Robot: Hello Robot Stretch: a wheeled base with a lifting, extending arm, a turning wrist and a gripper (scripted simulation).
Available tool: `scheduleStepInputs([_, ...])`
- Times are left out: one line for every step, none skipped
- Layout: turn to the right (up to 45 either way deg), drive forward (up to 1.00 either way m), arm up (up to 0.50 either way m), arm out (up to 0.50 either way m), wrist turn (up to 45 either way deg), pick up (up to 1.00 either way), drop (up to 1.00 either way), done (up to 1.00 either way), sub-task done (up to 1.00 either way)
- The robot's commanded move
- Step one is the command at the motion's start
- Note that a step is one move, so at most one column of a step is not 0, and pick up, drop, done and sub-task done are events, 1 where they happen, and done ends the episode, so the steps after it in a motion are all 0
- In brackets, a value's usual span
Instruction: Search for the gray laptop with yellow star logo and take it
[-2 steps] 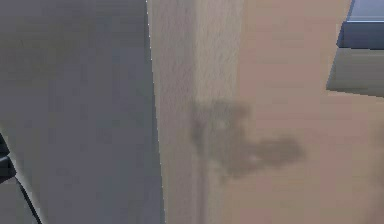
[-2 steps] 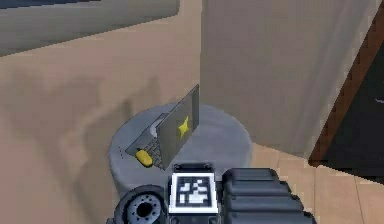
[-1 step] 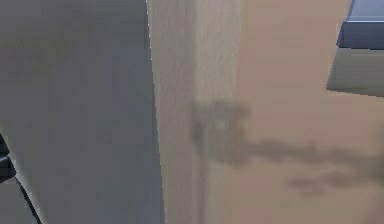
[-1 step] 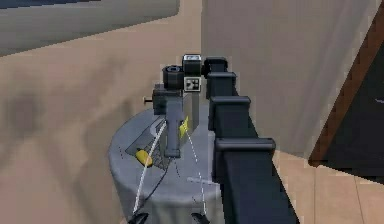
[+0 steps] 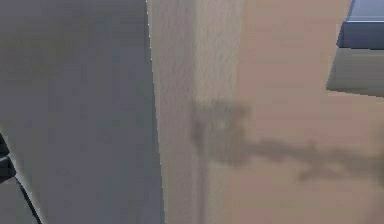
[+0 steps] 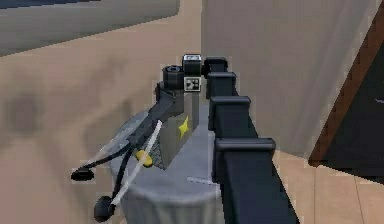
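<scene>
In the arm side view the dark arm (image 6: 240,150) rises from the bottom edge to two white marker squares (image 6: 190,75). Left of them sits the gripper's dark body, and its thin fingers reach down-left to the gripper (image 6: 93,192) tips. A grey slab with a yellow star mark, which looks like the laptop (image 6: 178,135), stands tilted right beside the gripper body. Under it lies a pale grey rounded surface (image 6: 170,190). I cannot tell whether the gripper holds anything.
The forward view has a grey wall panel (image 5: 75,110) at left, a beige wall corner (image 5: 190,90) in the middle, tan wall and a blue-grey furniture edge (image 5: 362,35) at top right. In the arm side view a beige wall (image 6: 290,60) and brown-framed dark doorway (image 6: 352,110) stand at right.
</scene>
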Motion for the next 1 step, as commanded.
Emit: scheduleStepInputs([0.0, 0.00, 0.00, 0.00, 45.0, 0.00, 0.00, 0.00, 0.00])
